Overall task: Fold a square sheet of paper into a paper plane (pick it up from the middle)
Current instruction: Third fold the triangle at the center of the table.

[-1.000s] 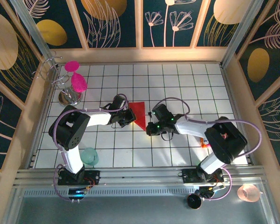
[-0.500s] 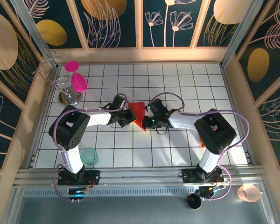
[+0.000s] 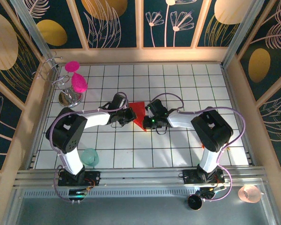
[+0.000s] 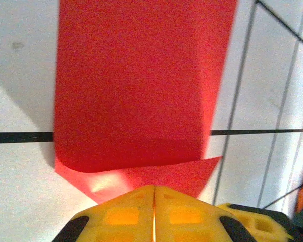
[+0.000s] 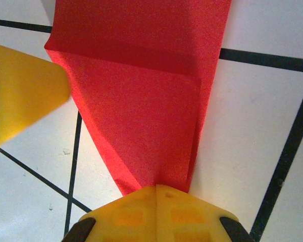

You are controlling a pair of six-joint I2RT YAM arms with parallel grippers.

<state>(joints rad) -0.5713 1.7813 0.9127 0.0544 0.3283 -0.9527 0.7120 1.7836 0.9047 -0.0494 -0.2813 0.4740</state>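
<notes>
1. Two arms reach inward over the white tiled table [image 3: 187, 79] and meet at the red paper [image 3: 139, 111], which lies near the middle of the grid, a little left of centre.
2. From above, the red paper reads as a narrow triangle, with its wide edge toward the far wall and its sharp point toward the arm bases.
3. At the paper's left side, the left gripper [image 4: 154, 194] has its yellow fingers pressed together with only a thin seam between them. They are closed on nothing, just above the paper's near edge.
4. In the left wrist view, that edge curls up off the tile just ahead of the fingertips. A lit flap runs back under the curl to the tips, and the rest of the sheet lies flat beyond.
5. At the paper's right side, the right gripper [image 5: 156, 194] is also clenched tight, and the tapered end of the red paper runs straight into the seam between its fingers.
6. The right wrist view shows a folded layer: a diagonal crease and a straight inner edge lie on top of the red surface. A blurred yellow finger [image 5: 20, 96] of the other arm sits close against the paper's left side.
7. Well apart from the paper, two magenta goblets [image 3: 76, 77] hang at a wire rack in the far-left corner. A teal cup [image 3: 89, 156] stands beside the left arm's base.
</notes>
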